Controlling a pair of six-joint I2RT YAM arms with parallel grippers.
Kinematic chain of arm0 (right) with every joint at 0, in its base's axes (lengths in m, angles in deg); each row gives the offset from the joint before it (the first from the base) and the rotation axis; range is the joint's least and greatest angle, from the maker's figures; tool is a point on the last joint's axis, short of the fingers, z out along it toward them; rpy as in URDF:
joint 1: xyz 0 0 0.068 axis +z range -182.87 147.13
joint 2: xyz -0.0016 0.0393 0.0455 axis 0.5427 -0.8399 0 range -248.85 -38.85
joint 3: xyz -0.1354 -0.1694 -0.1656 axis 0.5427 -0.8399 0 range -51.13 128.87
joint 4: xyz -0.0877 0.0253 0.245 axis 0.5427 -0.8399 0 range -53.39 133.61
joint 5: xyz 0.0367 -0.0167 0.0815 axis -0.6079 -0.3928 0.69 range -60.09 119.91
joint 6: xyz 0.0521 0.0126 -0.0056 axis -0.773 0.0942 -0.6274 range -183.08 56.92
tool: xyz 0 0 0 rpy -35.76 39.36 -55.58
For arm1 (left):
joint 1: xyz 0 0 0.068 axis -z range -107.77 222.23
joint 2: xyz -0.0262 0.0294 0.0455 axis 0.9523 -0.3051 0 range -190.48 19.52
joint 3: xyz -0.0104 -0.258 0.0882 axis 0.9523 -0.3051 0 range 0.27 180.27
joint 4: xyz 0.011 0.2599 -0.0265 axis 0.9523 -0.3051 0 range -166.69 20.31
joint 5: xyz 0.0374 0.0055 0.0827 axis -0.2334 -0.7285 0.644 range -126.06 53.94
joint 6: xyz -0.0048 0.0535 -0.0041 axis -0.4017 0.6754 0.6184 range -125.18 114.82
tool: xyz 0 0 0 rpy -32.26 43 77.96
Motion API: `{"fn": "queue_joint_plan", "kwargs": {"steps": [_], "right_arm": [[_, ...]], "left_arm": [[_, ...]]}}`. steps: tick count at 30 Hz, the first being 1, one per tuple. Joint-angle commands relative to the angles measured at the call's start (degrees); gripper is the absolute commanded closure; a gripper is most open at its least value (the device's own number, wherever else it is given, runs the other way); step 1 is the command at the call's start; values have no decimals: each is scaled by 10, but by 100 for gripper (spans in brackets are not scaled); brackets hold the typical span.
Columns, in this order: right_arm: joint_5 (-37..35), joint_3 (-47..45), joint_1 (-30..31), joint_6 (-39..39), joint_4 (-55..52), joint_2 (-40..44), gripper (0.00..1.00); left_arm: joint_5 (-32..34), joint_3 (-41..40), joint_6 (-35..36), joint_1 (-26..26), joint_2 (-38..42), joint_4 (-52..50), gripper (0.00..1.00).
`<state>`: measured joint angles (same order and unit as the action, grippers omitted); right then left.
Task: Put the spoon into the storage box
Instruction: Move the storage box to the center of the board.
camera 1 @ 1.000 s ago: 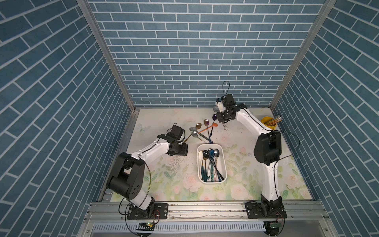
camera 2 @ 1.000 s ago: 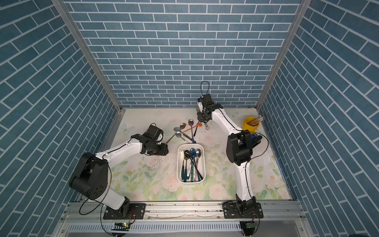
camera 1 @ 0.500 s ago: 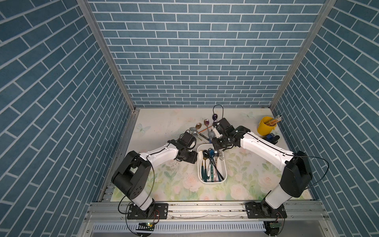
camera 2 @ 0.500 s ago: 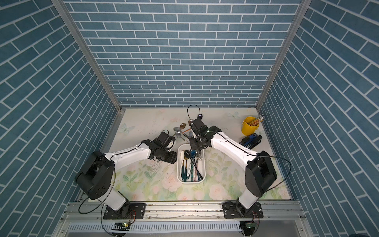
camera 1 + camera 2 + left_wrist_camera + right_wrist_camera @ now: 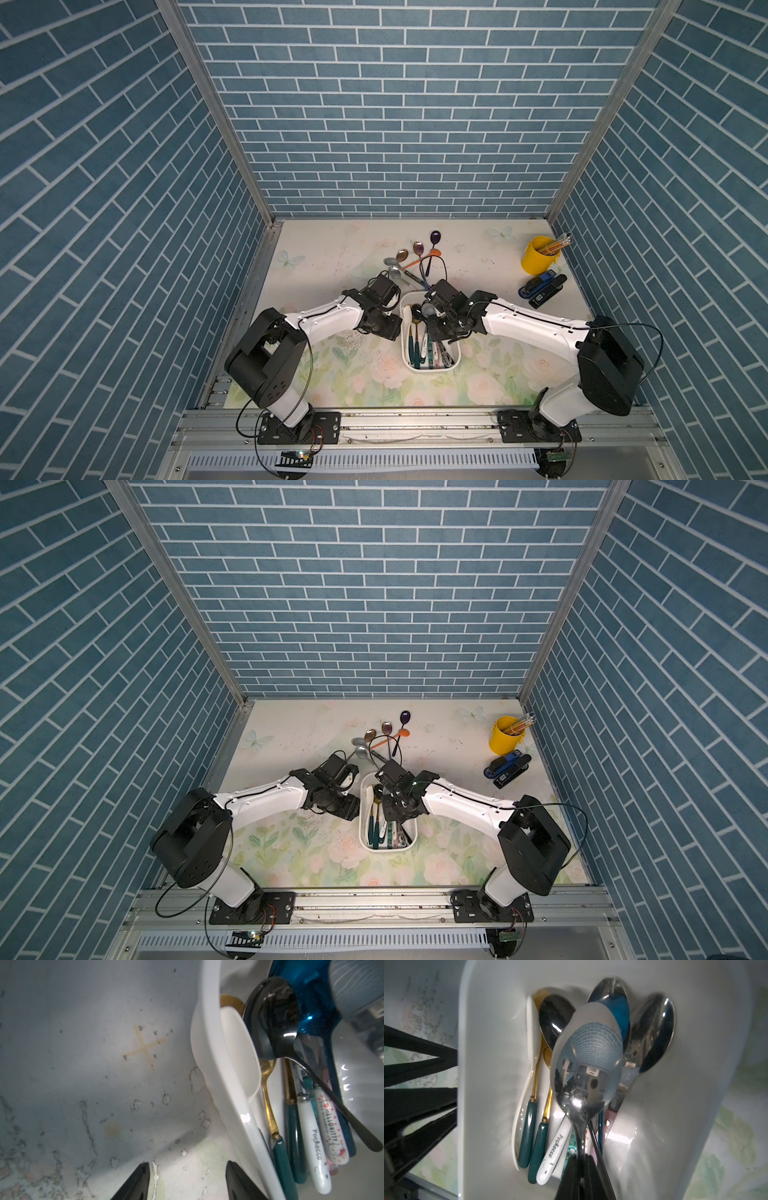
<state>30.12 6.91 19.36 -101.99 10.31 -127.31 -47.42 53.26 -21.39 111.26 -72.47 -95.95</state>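
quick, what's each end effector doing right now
left end effector: open, empty, beside the storage box
right end effector: shut on a silver spoon, over the storage box

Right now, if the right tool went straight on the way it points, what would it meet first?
Likely the piled spoons in the box, ahead of the spoon that the right tool holds; depth is unclear.

Right gripper (image 5: 436,328) is holding spoon (image 5: 428,310) over storage box (image 5: 455,358), mid-frame. Left gripper (image 5: 390,329) is hovering beside its left wall. Loose spoons (image 5: 415,257) are lying above.
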Motion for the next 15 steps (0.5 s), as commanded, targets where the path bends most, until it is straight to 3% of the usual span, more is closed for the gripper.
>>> {"fn": "queue_joint_plan", "kwargs": {"steps": [1,9,15], "right_arm": [[-7,-15,-1,-29,36,6,100],[-30,-4,-13,-2,51,-41,97],[-31,2,-20,5,34,-43,79]], "left_arm": [[1,8,5,11,7,-8,36],[0,31,18,21,-3,-29,36],[-5,52,20,27,-15,-40,36]]}}
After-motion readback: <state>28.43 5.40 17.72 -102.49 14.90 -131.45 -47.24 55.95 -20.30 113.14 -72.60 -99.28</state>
